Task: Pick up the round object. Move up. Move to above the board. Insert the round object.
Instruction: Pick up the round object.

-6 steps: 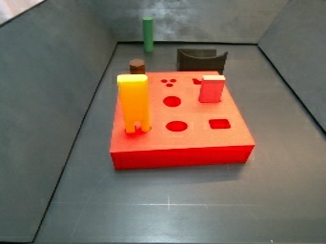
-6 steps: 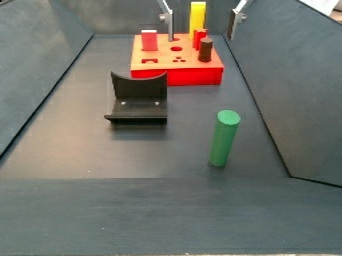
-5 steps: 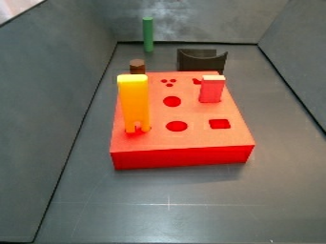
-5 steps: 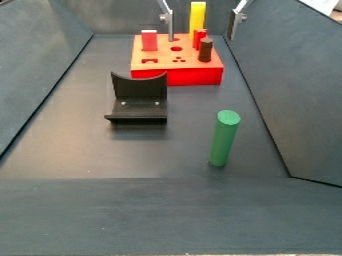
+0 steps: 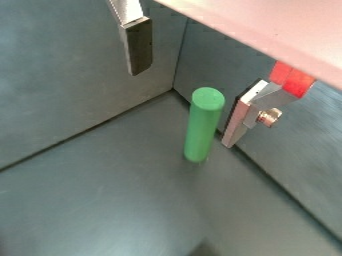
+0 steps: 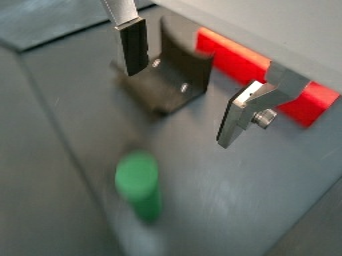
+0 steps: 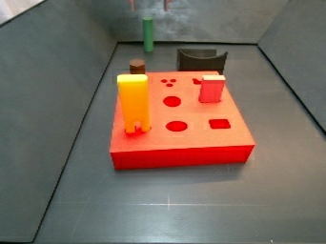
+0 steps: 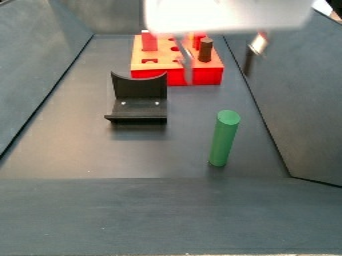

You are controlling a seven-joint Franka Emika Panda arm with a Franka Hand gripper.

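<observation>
— Gripper (image 5: pixel 187 78) status?

— Jaws spread wide and holding nothing, as I see it. It hangs above the round object (image 5: pixel 202 124); in a wrist view the green peg stands upright on the grey floor (image 5: pixel 94 200) between the two silver fingers (image 5: pixel 138 45), touching neither.

— And from the sides?

— I see the peg (image 8: pixel 225 138) standing alone near the wall, well apart from the board (image 8: pixel 175 64). The fixture (image 8: pixel 138 97) sits between them. In a side view the fingertips (image 7: pixel 152 8) show just above the peg's top (image 7: pixel 148 34).

— What's on the board?

— I see an orange-yellow block (image 7: pixel 133 103), a short dark-topped peg (image 7: pixel 135 68) and a red block (image 7: pixel 212 88) standing on it.
</observation>
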